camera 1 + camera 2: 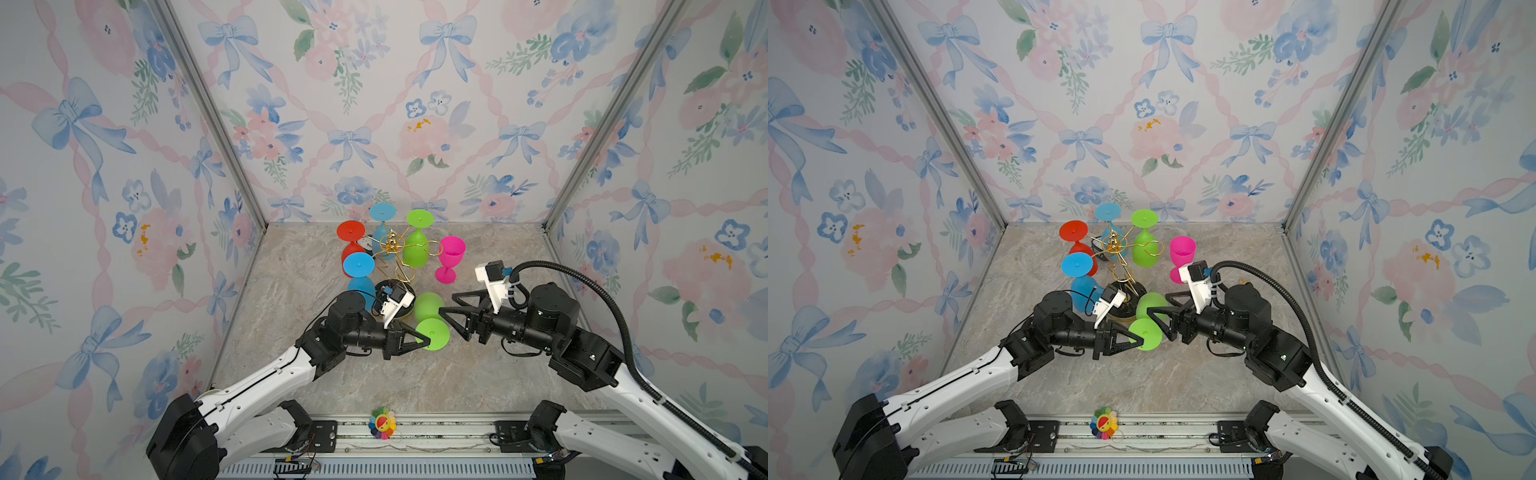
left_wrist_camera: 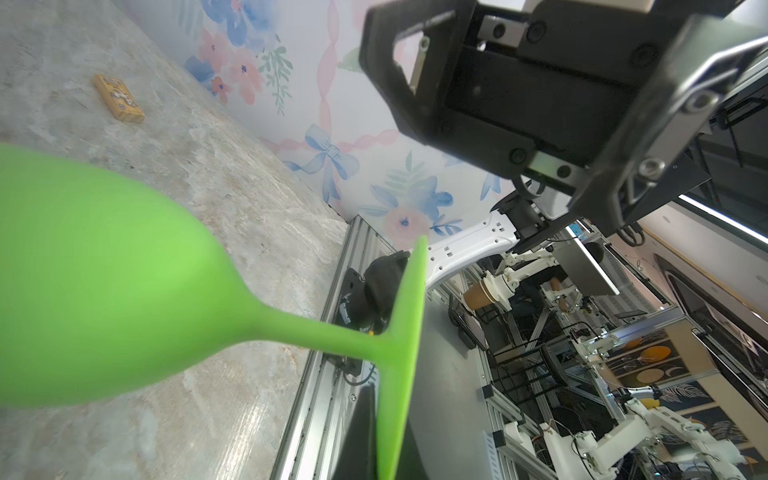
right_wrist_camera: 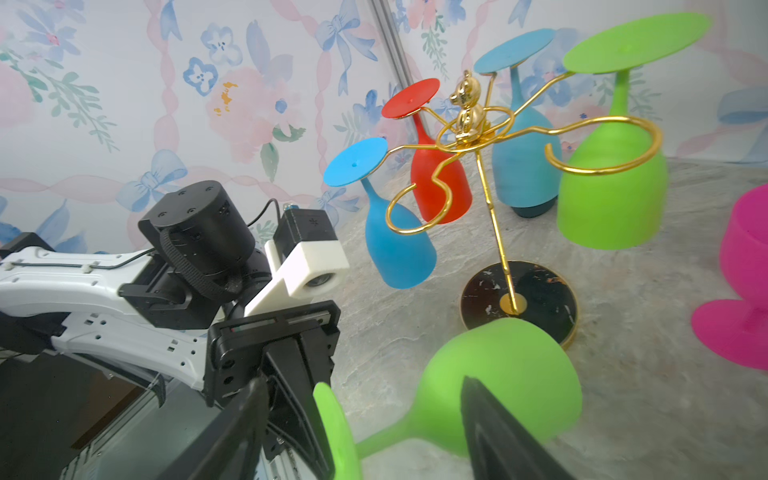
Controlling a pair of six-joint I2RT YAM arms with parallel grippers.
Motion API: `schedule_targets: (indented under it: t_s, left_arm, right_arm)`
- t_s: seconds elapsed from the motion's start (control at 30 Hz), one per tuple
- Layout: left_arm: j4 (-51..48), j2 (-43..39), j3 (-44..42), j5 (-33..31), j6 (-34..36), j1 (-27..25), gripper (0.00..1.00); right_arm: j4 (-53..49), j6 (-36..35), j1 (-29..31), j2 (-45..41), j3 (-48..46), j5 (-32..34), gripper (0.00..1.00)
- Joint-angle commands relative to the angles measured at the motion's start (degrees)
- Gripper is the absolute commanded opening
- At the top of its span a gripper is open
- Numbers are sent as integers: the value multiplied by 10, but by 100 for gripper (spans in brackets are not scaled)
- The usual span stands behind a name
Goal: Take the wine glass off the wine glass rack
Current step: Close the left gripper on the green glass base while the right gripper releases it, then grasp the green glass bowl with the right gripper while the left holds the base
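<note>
Item: green wine glass (image 1: 433, 333), clear of wine glass rack (image 1: 390, 246). Left gripper (image 1: 426, 341) pinches foot rim; right gripper (image 1: 446, 303) spread astride stem. Withdraw right squarely; avoid nudging glass.

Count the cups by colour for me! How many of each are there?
green glasses: 2
blue glasses: 2
red glass: 1
pink glass: 1
Total: 6
</note>
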Motion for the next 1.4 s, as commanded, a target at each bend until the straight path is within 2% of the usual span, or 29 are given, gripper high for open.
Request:
schedule_targets:
  t_s: [0.0, 0.13, 0.23, 0.33, 0.47, 0.67, 0.73, 0.9, 1.1, 1.2, 1.37]
  left_arm:
    - [-48, -2, 41, -5, 80, -26, 0]
    - [-119, -21, 66, -109, 189, -69, 0]
    - [-122, -41, 62, -158, 251, -82, 0]
    - [-122, -55, 54, -209, 314, -87, 0]
    - [-122, -55, 53, -273, 383, -114, 0]
    - [-124, -28, 55, -325, 460, -176, 0]
    - [-125, -13, 55, -381, 484, -203, 0]
    - [-126, 33, 59, -585, 560, -291, 0]
    - [-124, 59, 62, -673, 607, -318, 0]
    - [-118, 66, 64, -739, 634, -334, 0]
    - [-115, 96, 58, -824, 709, -362, 0]
  right_arm:
    - [-93, 20, -13, 0, 44, 88, 77]
    - [-138, 70, -83, 14, 76, 87, 79]
    - [-169, 101, -157, 44, 107, 29, 78]
    - [-197, 119, -196, 78, 131, -1, 77]
    - [-236, 120, -213, 122, 157, -26, 76]
    - [-244, 177, -254, 149, 160, -79, 76]
    - [-239, 186, -266, 151, 157, -96, 76]
    - [-258, 180, -283, 172, 173, -138, 75]
    - [-309, 142, -285, 194, 211, -150, 74]
    - [-330, 128, -282, 206, 222, -158, 74]
    - [-344, 96, -278, 220, 231, -165, 73]
